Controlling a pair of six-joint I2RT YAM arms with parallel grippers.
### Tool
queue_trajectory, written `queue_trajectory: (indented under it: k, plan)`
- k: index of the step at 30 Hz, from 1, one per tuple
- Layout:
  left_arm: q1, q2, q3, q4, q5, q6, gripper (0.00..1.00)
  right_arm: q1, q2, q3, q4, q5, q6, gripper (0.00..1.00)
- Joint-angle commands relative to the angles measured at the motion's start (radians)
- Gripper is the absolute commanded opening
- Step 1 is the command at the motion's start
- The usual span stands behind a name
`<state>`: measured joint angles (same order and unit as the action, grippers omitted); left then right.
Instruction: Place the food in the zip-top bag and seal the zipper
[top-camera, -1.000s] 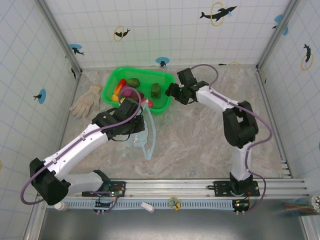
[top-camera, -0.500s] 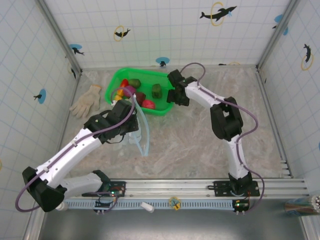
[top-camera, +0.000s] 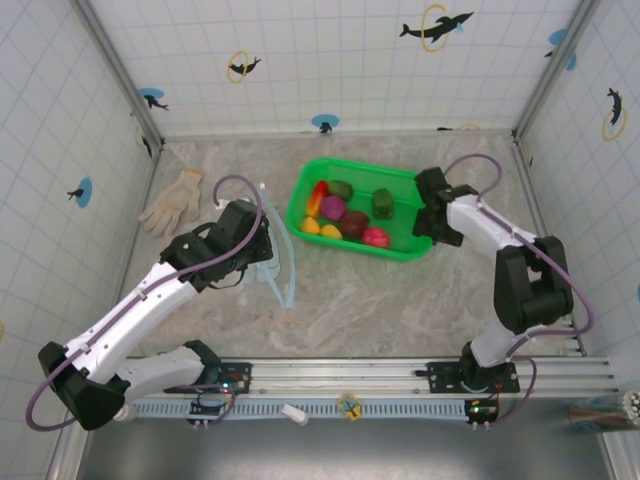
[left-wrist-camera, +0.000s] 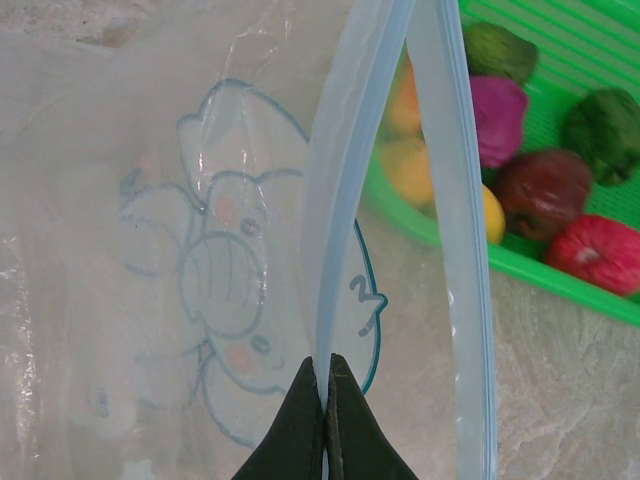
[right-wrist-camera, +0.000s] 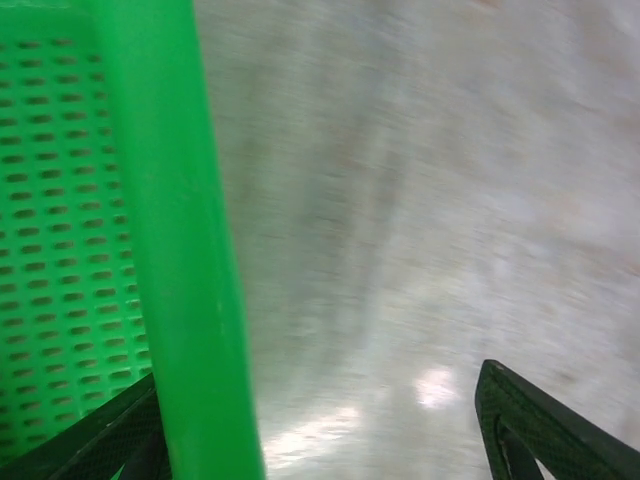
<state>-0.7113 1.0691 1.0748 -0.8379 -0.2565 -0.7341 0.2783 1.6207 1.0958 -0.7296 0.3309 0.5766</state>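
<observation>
Top external view: the task is at an early stage. All the food (top-camera: 345, 212) that can be seen, small toy pieces in red, magenta, yellow, orange, dark green and dark brown, lies in a green mesh basket (top-camera: 395, 254) at the middle of the table (top-camera: 400, 310), slightly to the right. None of it has gone into the zip-top bag (top-camera: 280, 272), which is held up just left of the basket and looks empty. Filling the bag and sealing it are both still to do.

The left gripper (top-camera: 262, 258) holds the bag by its mouth. The left wrist view shows its claw pressed fully together on one lip of the zipper (left-wrist-camera: 345, 200). The other pale blue lip hangs apart to the right, so the mouth gapes toward the basket. An elephant print shows through the clear plastic.

The right gripper (top-camera: 432, 218) is at the basket's right end. In the right wrist view its claw stands wide. The green rim passes between the two fingers, close to one and well apart from the other, so it does not look clamped.

A pale glove (top-camera: 172, 202) lies at the far left, apart from everything else.
</observation>
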Motion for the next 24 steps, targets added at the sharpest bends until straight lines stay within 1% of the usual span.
queue_trajectory:
  k: [1, 3, 4, 6, 8, 10, 11, 12, 13, 15, 17, 18, 19, 21, 24]
  plan:
    - [0.009, 0.004, -0.008, 0.02, -0.02, 0.009, 0.0, -0.078, -0.057, -0.05, -0.037, 0.19, 0.028, 0.77]
    - [0.009, 0.017, -0.006, 0.023, -0.025, 0.011, 0.0, -0.082, -0.094, -0.015, -0.061, 0.286, 0.03, 0.76]
    - [0.009, 0.023, -0.004, 0.028, -0.023, 0.011, 0.0, -0.069, -0.128, -0.011, -0.033, 0.317, 0.006, 0.74]
    - [0.009, 0.038, -0.002, 0.041, -0.015, 0.014, 0.0, -0.032, -0.195, -0.018, 0.045, 0.328, -0.055, 0.71]
    - [0.009, 0.063, 0.01, 0.052, 0.0, 0.015, 0.0, 0.009, -0.247, -0.035, 0.125, 0.287, -0.105, 0.7]
    - [0.009, 0.087, 0.024, 0.07, 0.026, 0.022, 0.0, 0.032, -0.263, -0.031, 0.164, 0.15, -0.127, 0.63]
    - [0.009, 0.098, 0.028, 0.083, 0.048, 0.029, 0.0, 0.037, -0.265, -0.035, 0.188, 0.051, -0.142, 0.61]
    - [0.008, 0.108, 0.033, 0.094, 0.065, 0.033, 0.0, 0.039, -0.263, -0.042, 0.214, -0.085, -0.156, 0.55]
    - [0.009, 0.116, 0.038, 0.105, 0.082, 0.033, 0.0, 0.047, -0.252, -0.039, 0.215, -0.176, -0.157, 0.47]
    - [0.009, 0.131, 0.037, 0.14, 0.124, 0.033, 0.0, 0.065, -0.22, -0.025, 0.196, -0.311, -0.16, 0.31]
    - [0.009, 0.145, 0.036, 0.175, 0.166, 0.029, 0.0, 0.081, -0.182, -0.013, 0.165, -0.4, -0.159, 0.19]
    - [0.008, 0.156, 0.037, 0.189, 0.19, 0.029, 0.0, 0.091, -0.167, -0.012, 0.155, -0.448, -0.162, 0.16]
    - [0.009, 0.165, 0.039, 0.199, 0.208, 0.029, 0.0, 0.101, -0.153, -0.009, 0.142, -0.476, -0.17, 0.15]
    - [0.009, 0.179, 0.042, 0.214, 0.235, 0.027, 0.0, 0.128, -0.127, -0.007, 0.121, -0.514, -0.185, 0.08]
    - [0.009, 0.197, 0.048, 0.228, 0.263, 0.028, 0.0, 0.151, -0.103, -0.041, 0.12, -0.549, -0.193, 0.06]
